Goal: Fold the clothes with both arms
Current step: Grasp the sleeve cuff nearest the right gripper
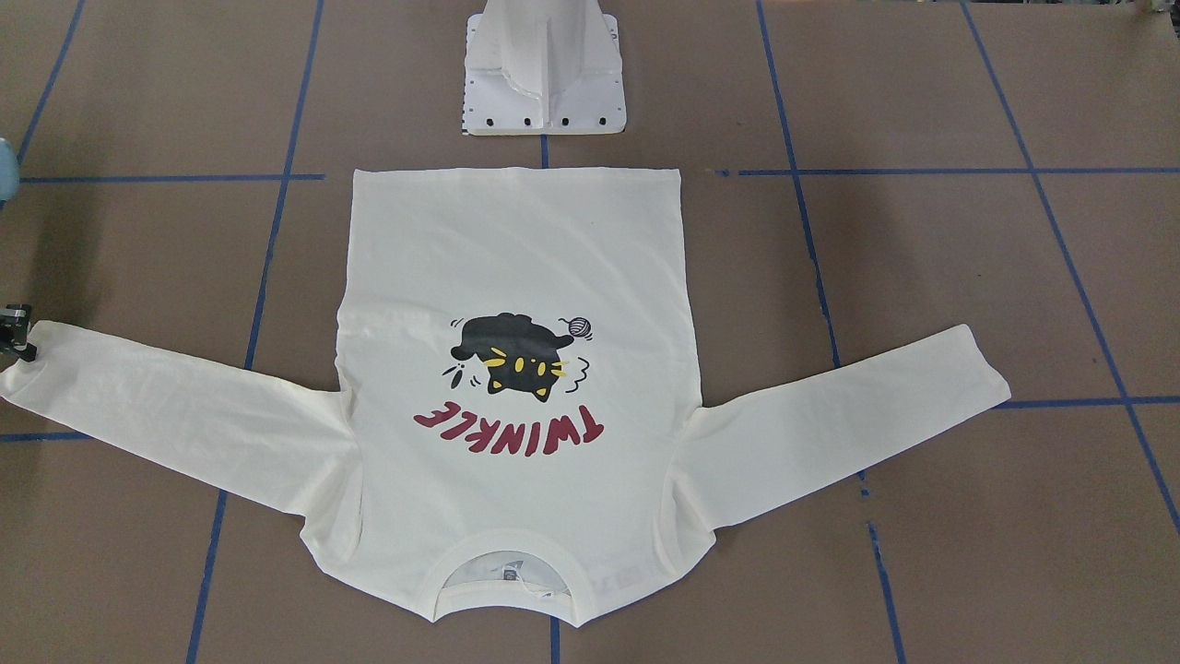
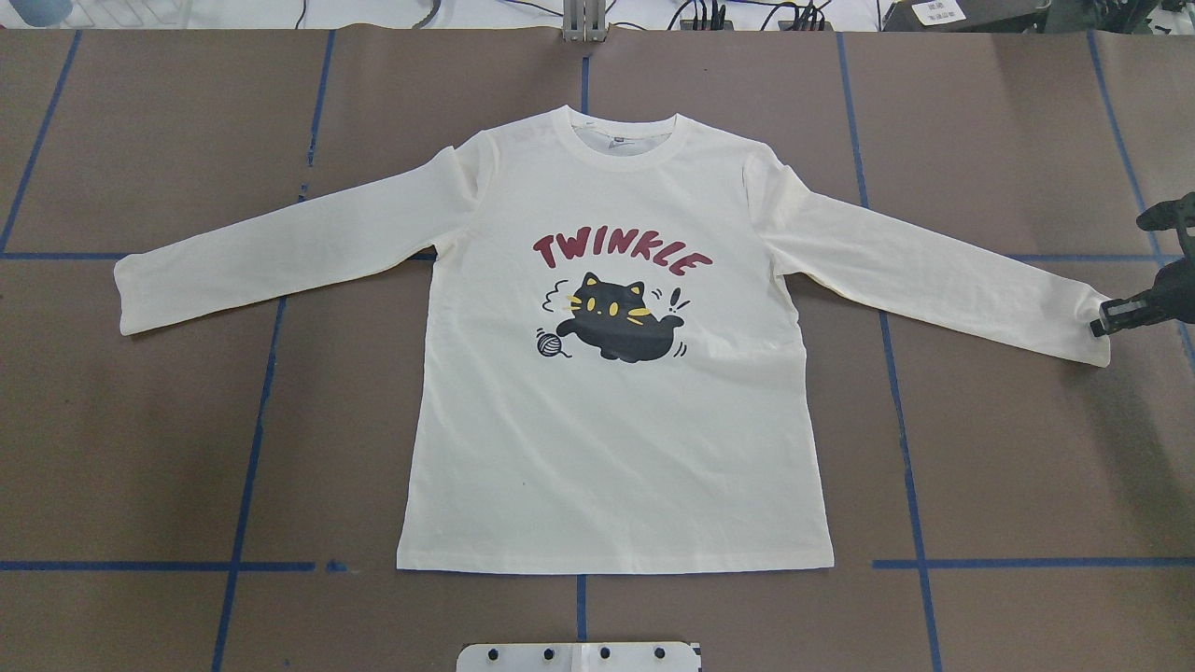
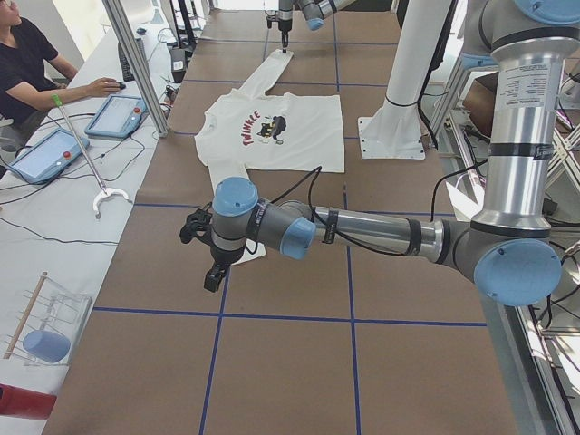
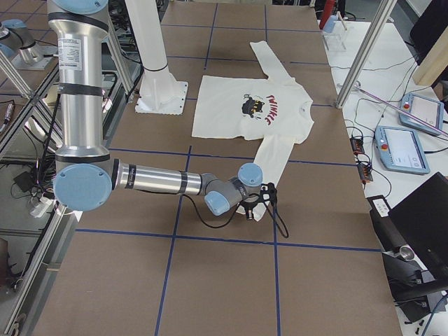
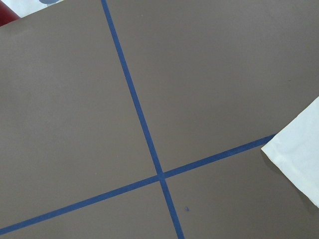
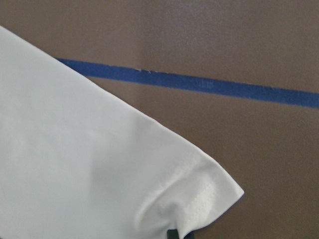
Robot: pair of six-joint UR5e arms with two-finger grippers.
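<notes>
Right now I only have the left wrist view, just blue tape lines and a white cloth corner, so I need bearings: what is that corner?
Observer: It is the cuff end of the T-shirt, on its left sleeve. The shirt lies spread flat, print side up.
Operator: And where is the other arm?
Observer: The right gripper is at the right sleeve's cuff. It is gripping the cloth.
</notes>
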